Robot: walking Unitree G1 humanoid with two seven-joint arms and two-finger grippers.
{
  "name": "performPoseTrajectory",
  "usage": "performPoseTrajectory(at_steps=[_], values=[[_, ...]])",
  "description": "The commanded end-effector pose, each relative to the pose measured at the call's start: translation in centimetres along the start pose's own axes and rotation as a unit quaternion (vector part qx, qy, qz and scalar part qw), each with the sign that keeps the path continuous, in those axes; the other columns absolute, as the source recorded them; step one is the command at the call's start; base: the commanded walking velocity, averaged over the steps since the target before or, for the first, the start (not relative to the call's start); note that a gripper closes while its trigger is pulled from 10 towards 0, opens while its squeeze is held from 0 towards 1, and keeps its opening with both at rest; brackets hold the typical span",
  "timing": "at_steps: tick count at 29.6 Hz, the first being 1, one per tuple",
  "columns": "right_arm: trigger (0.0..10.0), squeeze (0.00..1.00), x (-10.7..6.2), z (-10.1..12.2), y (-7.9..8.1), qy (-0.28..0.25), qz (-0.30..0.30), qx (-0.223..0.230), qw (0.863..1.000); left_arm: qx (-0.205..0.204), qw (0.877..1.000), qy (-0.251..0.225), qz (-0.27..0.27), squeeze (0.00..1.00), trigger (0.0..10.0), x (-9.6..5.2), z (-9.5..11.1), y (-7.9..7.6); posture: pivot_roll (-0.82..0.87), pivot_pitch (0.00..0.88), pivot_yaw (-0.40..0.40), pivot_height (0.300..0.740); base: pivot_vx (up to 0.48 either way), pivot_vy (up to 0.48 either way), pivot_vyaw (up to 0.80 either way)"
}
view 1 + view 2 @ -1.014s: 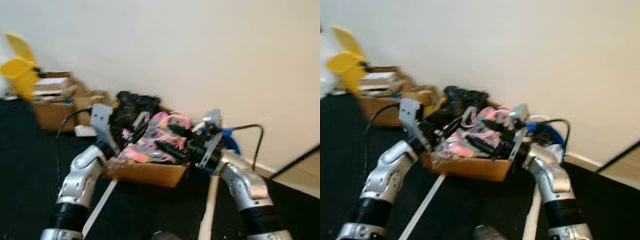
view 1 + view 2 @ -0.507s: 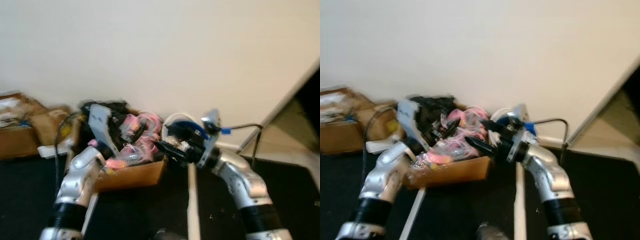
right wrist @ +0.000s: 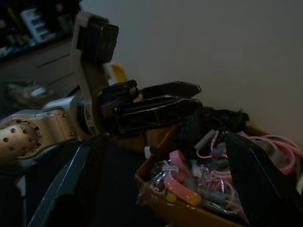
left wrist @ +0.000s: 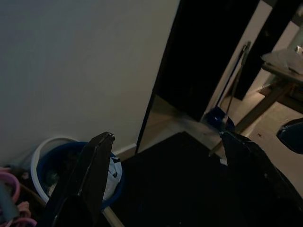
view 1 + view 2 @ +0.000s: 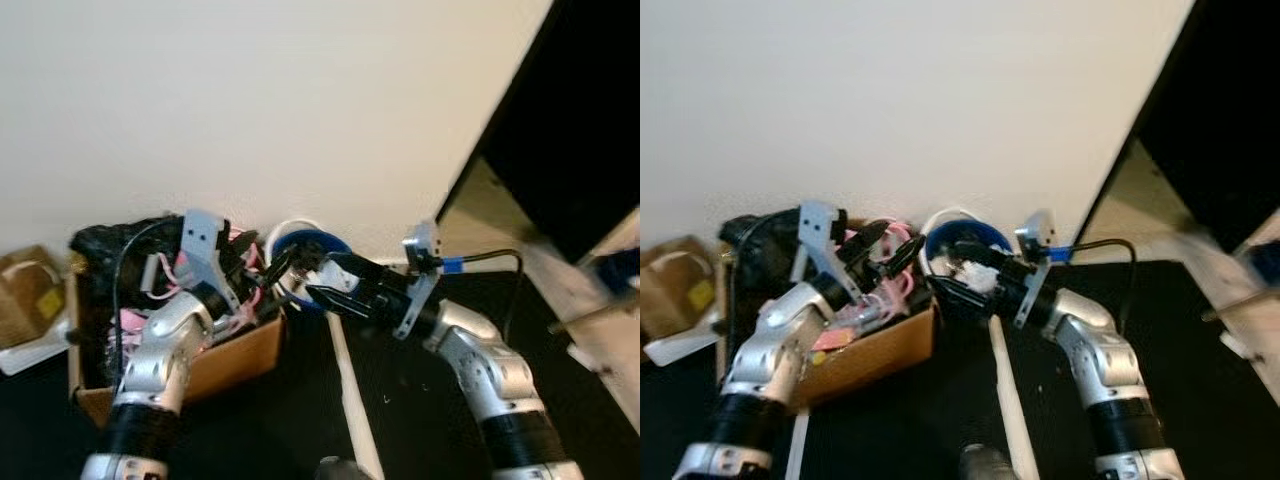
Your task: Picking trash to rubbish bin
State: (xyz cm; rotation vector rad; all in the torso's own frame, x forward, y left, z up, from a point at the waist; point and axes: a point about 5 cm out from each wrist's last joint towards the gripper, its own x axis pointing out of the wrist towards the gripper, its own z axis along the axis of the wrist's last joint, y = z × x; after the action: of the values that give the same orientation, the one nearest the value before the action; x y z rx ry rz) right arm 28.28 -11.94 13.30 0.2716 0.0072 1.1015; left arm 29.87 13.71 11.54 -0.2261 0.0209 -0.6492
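A white bucket with a blue liner [image 5: 952,222] stands against the cream wall, with pale scraps inside. Left of it is a cardboard box [image 5: 875,350] stuffed with pink wrapped trash [image 3: 215,184] and a black bag [image 5: 100,245]. My left gripper [image 5: 890,248] hovers over the box's right end, open with nothing between its fingers. Its wrist view looks past the bucket [image 4: 49,146]. My right gripper [image 5: 952,272] points left in front of the bucket, open and empty. Its wrist view faces the left gripper [image 3: 156,106] and the box.
A tall dark opening [image 5: 570,130] takes up the right side, with pale wooden furniture [image 5: 610,330] below it. A white strip [image 5: 1005,390] runs across the black floor between my arms. Another brown box [image 5: 670,290] sits at the far left.
The camera has swung to the right: the box slid to the left, the bucket came to the middle and the dark opening appeared. Both arms stay held out, grippers open.
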Motion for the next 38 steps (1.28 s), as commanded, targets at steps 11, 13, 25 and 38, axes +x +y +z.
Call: performPoseTrajectory(at_steps=[11, 13, 25, 38], values=[[9.6, 0.0, -0.47, 0.14, -0.09, 0.002, -0.004, -0.004, 1.0, 0.0, 1.0, -0.01, -0.006, 0.0, 10.0, 0.52, 0.37, -0.24, 0.0, 0.0, -0.015, 0.74, 0.0, 0.0, -0.79], [9.6, 0.0, -0.53, 0.15, -0.15, 0.003, -0.007, -0.005, 1.0, -0.002, 1.0, -0.012, -0.004, 0.0, 10.0, 0.61, 0.42, -0.22, -0.01, 0.0, -0.014, 0.74, 0.0, 0.0, -0.79], [8.8, 0.0, -0.3, 0.47, -0.11, -0.009, -0.002, -0.001, 1.0, 0.006, 1.0, -0.021, 0.016, 0.0, 10.0, 0.63, 0.76, 0.23, 0.01, 0.0, -0.01, 0.74, 0.0, 0.0, -0.79], [9.3, 0.0, -0.23, 0.62, -0.26, -0.012, -0.009, -0.004, 1.0, 0.002, 0.999, -0.023, 0.023, 0.0, 10.0, 0.7, 0.73, 0.31, 0.0, 0.0, -0.013, 0.74, 0.0, 0.0, -0.79]])
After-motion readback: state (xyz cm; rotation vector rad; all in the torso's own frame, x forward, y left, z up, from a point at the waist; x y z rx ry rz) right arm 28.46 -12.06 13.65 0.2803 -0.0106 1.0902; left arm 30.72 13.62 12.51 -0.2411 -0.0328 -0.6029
